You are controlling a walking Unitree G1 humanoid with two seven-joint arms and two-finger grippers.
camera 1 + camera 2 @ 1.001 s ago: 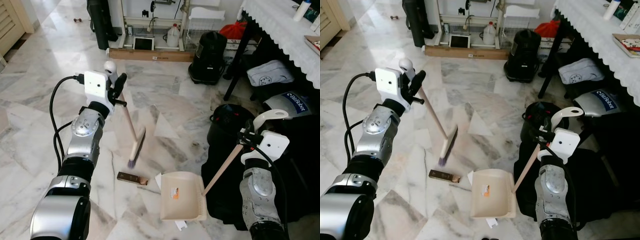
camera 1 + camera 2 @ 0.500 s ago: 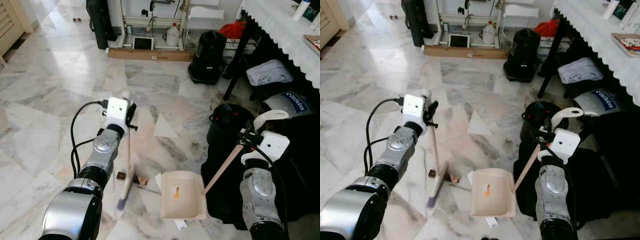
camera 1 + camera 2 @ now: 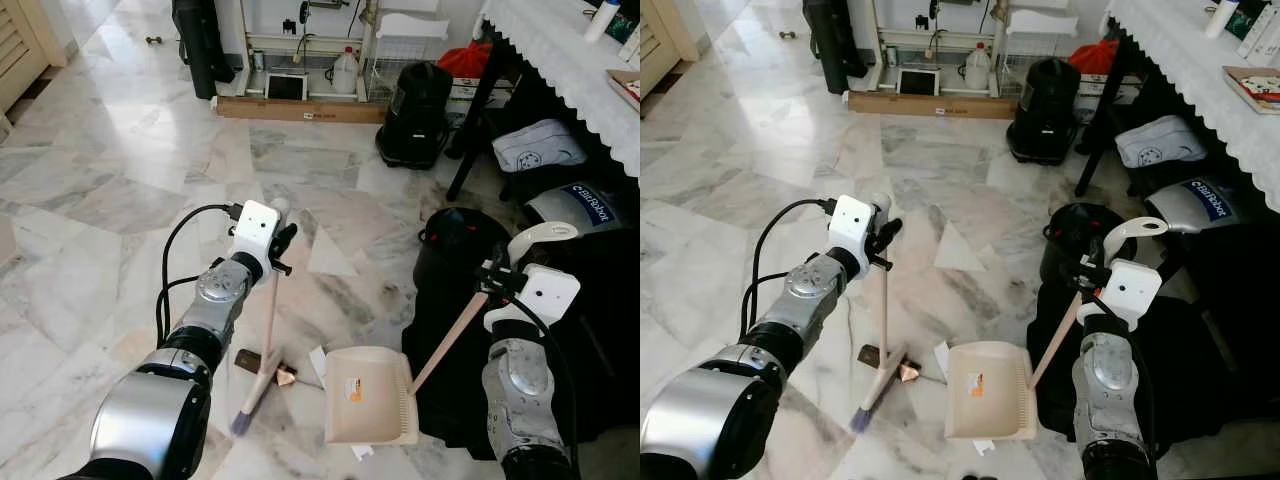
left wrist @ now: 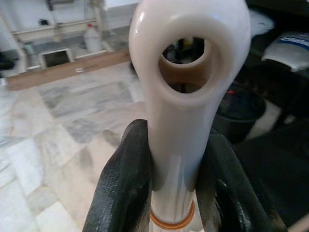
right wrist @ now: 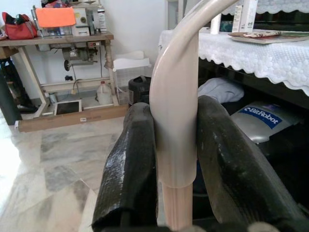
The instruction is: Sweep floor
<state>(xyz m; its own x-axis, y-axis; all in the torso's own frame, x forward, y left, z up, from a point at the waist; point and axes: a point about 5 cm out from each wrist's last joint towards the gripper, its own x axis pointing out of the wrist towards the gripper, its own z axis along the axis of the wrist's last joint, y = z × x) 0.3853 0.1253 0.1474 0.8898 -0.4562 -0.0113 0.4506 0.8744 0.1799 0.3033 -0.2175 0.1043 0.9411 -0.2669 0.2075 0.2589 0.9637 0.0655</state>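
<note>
My left gripper (image 3: 281,238) is shut on the white looped top of the broom handle (image 4: 186,96), its black fingers (image 4: 120,188) on either side. The broom (image 3: 269,320) stands nearly upright, and its brush head (image 3: 249,402) rests on the marble floor beside a brown wrapper (image 3: 250,359) and a small copper scrap (image 3: 286,377). A white paper scrap (image 3: 317,360) lies between them and the cream dustpan (image 3: 372,397). The dustpan sits flat on the floor to the right. My right gripper (image 3: 495,278) is shut on its long handle (image 5: 176,121).
A black bin (image 3: 455,245) and dark cloth lie close by my right arm. A table with a white lace cloth (image 3: 560,50) stands at the right with bags beneath it. A black vacuum (image 3: 418,100), a jug (image 3: 346,72) and a cardboard board (image 3: 300,108) line the far wall.
My left arm drew the broom back towards me across the debris, then shifted right so the handle stands more upright. The copper scrap still lies by the brown wrapper. The right arm and dustpan barely moved.
</note>
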